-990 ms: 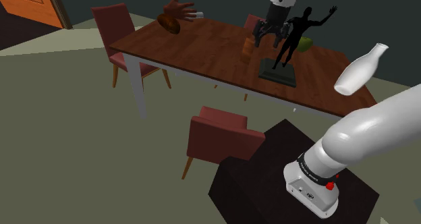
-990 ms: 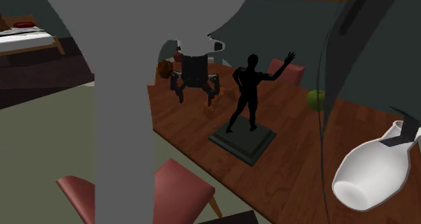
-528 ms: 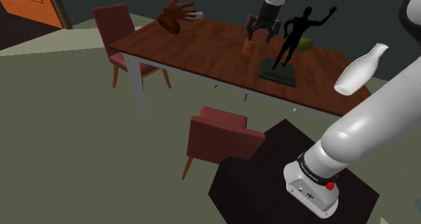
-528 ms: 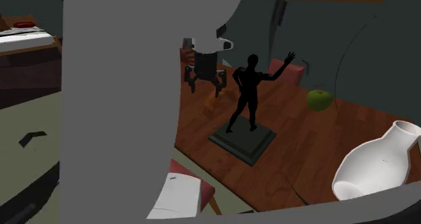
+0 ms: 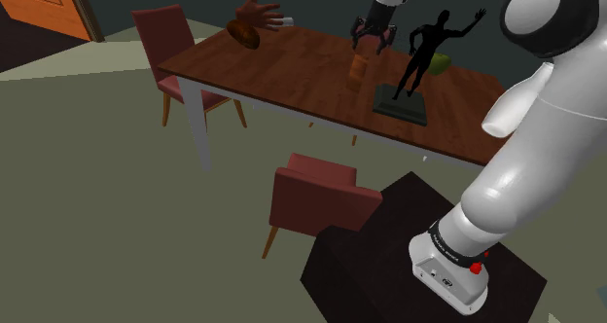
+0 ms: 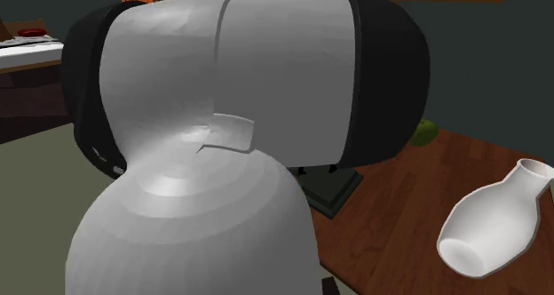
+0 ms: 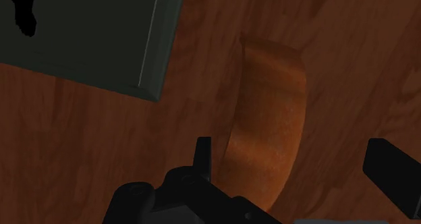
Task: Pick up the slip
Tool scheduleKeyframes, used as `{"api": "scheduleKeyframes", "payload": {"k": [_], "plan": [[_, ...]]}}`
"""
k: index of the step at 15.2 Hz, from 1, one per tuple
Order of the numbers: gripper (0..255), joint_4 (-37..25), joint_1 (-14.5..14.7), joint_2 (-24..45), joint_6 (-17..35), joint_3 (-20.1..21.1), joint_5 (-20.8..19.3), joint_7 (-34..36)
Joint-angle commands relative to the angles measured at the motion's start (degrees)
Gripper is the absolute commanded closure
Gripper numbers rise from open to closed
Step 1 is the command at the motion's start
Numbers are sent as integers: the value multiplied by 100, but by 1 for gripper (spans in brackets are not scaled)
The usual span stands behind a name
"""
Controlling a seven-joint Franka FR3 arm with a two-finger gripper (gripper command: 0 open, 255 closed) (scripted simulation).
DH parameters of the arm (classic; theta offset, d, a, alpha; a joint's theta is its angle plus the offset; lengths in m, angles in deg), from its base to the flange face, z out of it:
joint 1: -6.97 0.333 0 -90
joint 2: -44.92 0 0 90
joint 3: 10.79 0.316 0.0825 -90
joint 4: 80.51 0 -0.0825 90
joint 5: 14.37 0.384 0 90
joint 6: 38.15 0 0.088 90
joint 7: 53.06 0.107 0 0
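The all-black two-finger gripper (image 5: 374,41) hovers open and empty over the orange-brown curved slip (image 5: 358,71), which lies on the dark wooden table (image 5: 292,73) just beside the black figurine's dark square base (image 5: 414,113), evidently to straddle it.

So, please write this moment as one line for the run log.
gripper: open, above slip | slip: orange-brown, lying on table, not held | statue: black, beside slip
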Motion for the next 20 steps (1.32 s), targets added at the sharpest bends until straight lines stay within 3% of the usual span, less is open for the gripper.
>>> {"api": "scheduleKeyframes", "payload": {"k": [1,3,12,13,20], "plan": [[0,-494,-105,390,-30,-60,112,38],[0,-829,-177,655,-59,-88,187,70],[0,-308,-163,698,503,-74,215,22],[255,-306,-160,692,498,-73,213,26],[255,-300,-158,684,497,-73,211,29]]}}
